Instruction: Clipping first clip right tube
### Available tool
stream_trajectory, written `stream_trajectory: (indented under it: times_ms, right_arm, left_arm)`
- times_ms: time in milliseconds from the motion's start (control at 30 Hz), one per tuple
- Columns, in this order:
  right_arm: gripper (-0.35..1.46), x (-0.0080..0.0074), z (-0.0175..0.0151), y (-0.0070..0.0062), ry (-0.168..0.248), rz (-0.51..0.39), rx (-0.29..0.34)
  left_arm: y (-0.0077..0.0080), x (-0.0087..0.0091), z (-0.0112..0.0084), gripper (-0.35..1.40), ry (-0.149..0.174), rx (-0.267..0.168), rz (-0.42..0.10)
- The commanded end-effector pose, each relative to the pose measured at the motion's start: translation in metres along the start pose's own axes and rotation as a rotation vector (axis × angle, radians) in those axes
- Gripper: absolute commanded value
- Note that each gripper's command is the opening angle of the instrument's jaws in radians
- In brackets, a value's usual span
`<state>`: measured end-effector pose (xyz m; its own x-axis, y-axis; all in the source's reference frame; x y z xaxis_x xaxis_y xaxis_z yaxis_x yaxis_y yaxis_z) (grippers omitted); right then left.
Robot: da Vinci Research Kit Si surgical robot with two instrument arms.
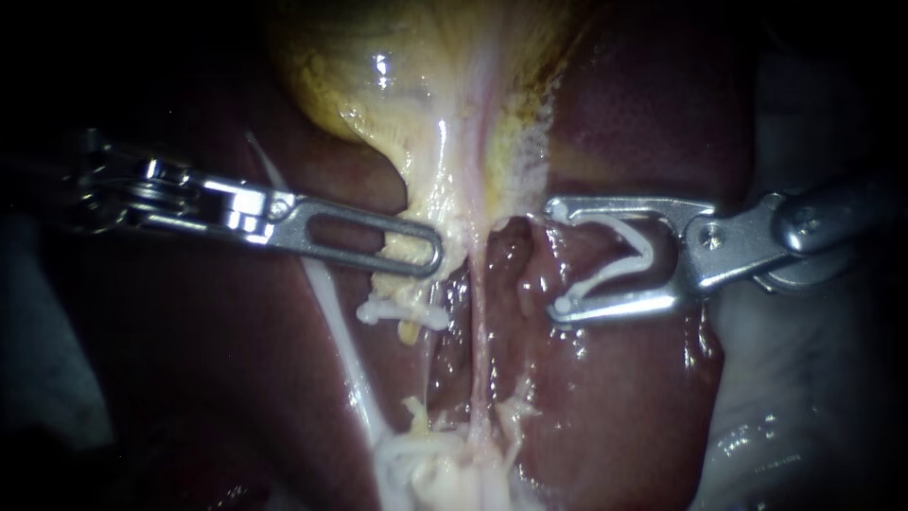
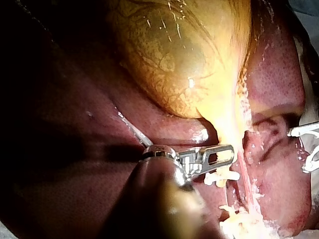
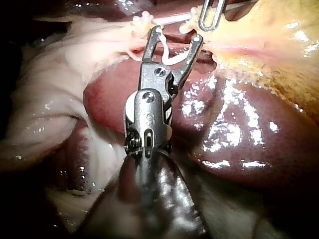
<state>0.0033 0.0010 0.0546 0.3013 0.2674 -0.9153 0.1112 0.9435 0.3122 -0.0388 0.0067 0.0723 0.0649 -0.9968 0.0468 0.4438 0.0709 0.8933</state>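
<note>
Standing wide, the claw of the right instrument (image 1: 558,257) carries an open white clip (image 1: 651,252). Each half of the claw bears on one arm of the clip, so the clip is held from two sides, its mouth turned toward the right tube (image 1: 478,331). That tube is the thin pinkish strand running from the neck of the gallbladder (image 1: 397,85) down to a pale, frayed knot of tissue. The clip's tips lie near the tube but apart from it, with a fold of dark red liver (image 1: 615,397) between, so the clip is beside the tube and not around it.

On the tube's far side, the claw of the left instrument (image 1: 430,255) is pressed together on the pale yellow tissue at the gallbladder's neck, its tip just beside the tube's upper end. Farther from the right tube on that side, a white strand slants beneath the left instrument and joins the same frayed knot.

From the right wrist camera, the right instrument (image 3: 177,34) points at the tube with wet liver beneath it. Whether its tips touch the tube cannot be told there.
</note>
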Motion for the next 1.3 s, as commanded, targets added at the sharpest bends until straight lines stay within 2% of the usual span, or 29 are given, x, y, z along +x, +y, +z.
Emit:
stream_trajectory:
  times_ms: [33,167,467,667,733,800,900,967,1100,1300]
  right_arm:
    - [0.49,0.0000,0.0000,0.0000,0.000,-0.001,0.000]
    - [0.50,-0.0001,0.0001,-0.0001,0.000,-0.001,0.000]
    - [0.50,-0.0003,0.0002,-0.0002,0.000,-0.002,-0.001]
    - [0.50,-0.0008,0.0007,-0.0005,-0.005,-0.001,-0.003]
    - [0.49,-0.0013,0.0012,-0.0008,-0.009,0.037,-0.006]
    - [0.49,-0.0021,0.0019,-0.0012,-0.021,0.084,-0.004]
    - [0.49,-0.0041,0.0038,-0.0021,-0.065,0.163,0.000]
    - [0.49,-0.0054,0.0050,-0.0026,-0.077,0.202,0.008]
    - [0.49,-0.0085,0.0077,-0.0034,-0.077,0.310,0.019]
    - [0.48,-0.0115,0.0107,-0.0046,-0.083,0.406,0.056]
  left_arm:
    - [-0.0001,0.0000,-0.0003,-0.35,0.001,0.001,0.000]
    - [-0.0009,-0.0005,-0.0020,-0.35,0.013,0.010,-0.005]
    - [-0.0039,-0.0023,-0.0082,-0.35,-0.031,0.002,-0.035]
    - [-0.0041,-0.0022,-0.0083,-0.35,-0.037,0.001,-0.036]
    - [-0.0041,-0.0021,-0.0083,-0.35,-0.037,0.001,-0.036]
    - [-0.0041,-0.0021,-0.0083,-0.35,-0.037,0.001,-0.036]
    - [-0.0041,-0.0021,-0.0083,-0.35,-0.038,0.001,-0.036]
    - [-0.0042,-0.0020,-0.0084,-0.35,-0.038,0.001,-0.037]
    - [-0.0044,-0.0019,-0.0084,-0.35,-0.039,0.000,-0.031]
    - [-0.0047,-0.0017,-0.0083,-0.35,-0.040,-0.001,-0.032]
